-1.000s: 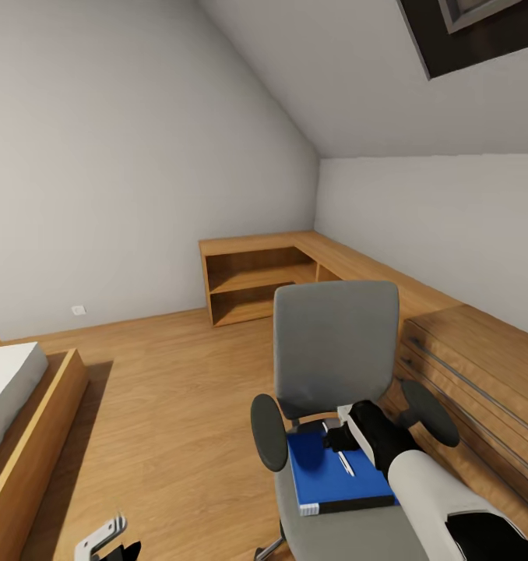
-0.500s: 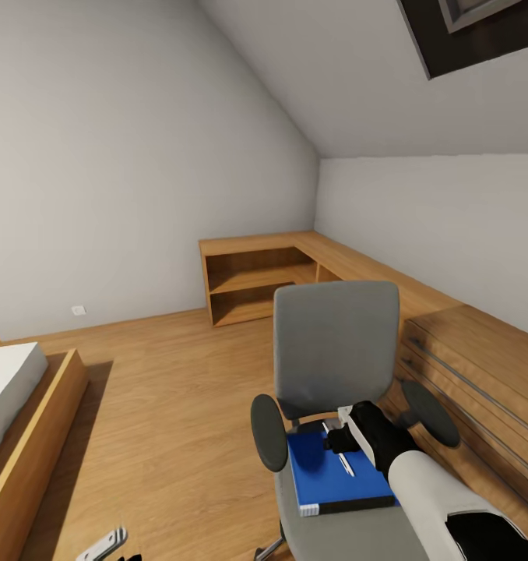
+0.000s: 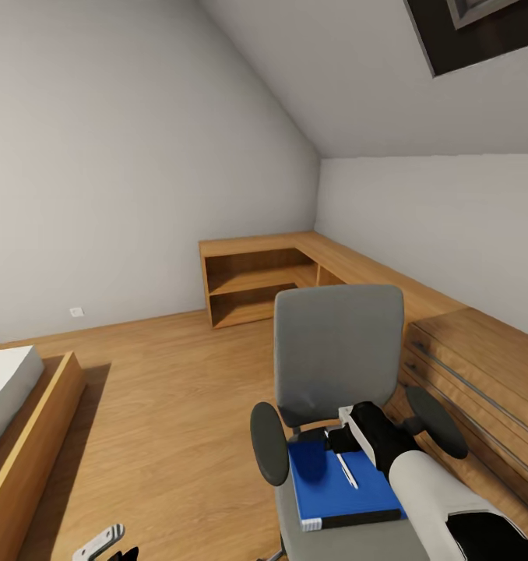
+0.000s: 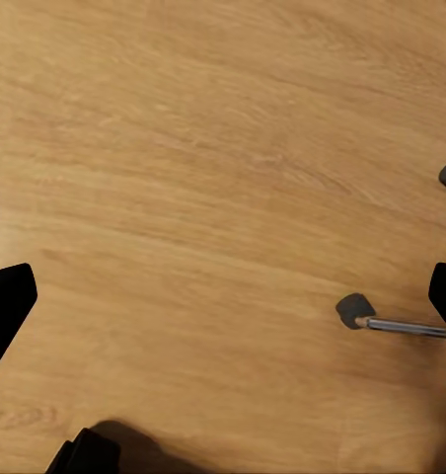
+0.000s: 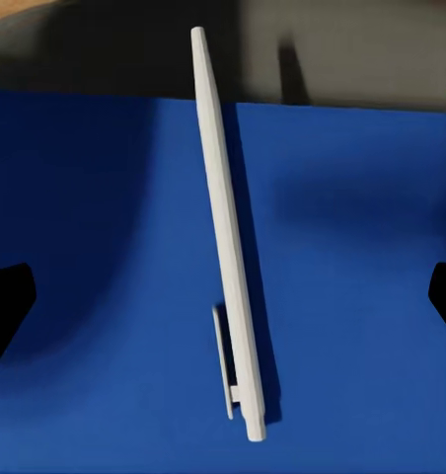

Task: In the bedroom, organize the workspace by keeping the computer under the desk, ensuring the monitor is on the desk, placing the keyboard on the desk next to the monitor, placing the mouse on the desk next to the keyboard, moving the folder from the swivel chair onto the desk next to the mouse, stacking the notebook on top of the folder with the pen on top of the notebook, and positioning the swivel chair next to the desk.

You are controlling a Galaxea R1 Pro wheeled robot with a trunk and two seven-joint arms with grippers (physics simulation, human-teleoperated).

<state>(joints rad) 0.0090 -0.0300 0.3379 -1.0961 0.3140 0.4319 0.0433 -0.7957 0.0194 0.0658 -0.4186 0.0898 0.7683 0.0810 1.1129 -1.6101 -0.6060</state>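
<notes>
The grey swivel chair stands close in front of me, its seat toward me. On the seat lies the blue folder with a white pen lying on top of it. My right gripper hangs open just above the pen near the chair's back. In the right wrist view the pen runs across the folder between the spread fingers of that gripper. My left gripper is low at my left, open over bare floor beside a chair castor. The desk and monitor are out of view.
A low oak chest with long bar handles stands right beside the chair. An oak shelf unit fills the far corner under the sloped ceiling. A wood-framed bed is on the left, with open wooden floor between.
The whole picture has shifted slightly, so the camera has moved. My left gripper sits lower at the picture's bottom edge. My right gripper stays above the pen.
</notes>
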